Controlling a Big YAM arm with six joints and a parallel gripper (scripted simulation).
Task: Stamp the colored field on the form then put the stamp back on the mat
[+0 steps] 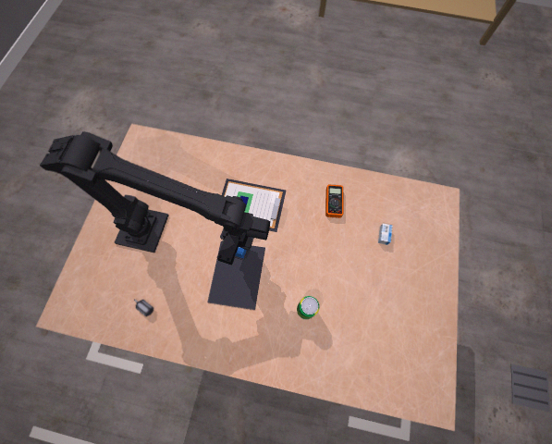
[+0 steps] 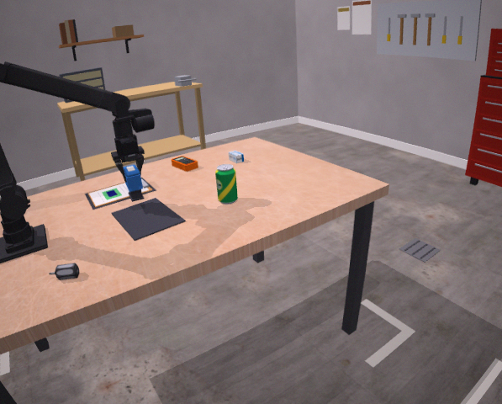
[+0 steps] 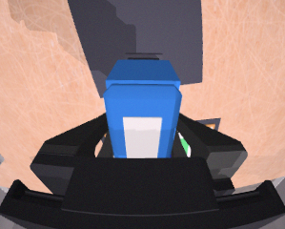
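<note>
The black claw grips the blue box-shaped stamp upright above the dark square mat, at centre left, probably for setting it back.

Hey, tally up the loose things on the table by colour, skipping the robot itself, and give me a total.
Blue: 1, the stamp in the gripper
Orange: 1, the multimeter
Green: 1, the can
Dark grey or black: 2, the mat and small motor
White: 2, the form and small box
Total: 7

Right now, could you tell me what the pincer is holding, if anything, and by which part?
The pincer is shut on the blue stamp, gripping its upper body from two sides, upright above the dark mat.
</note>
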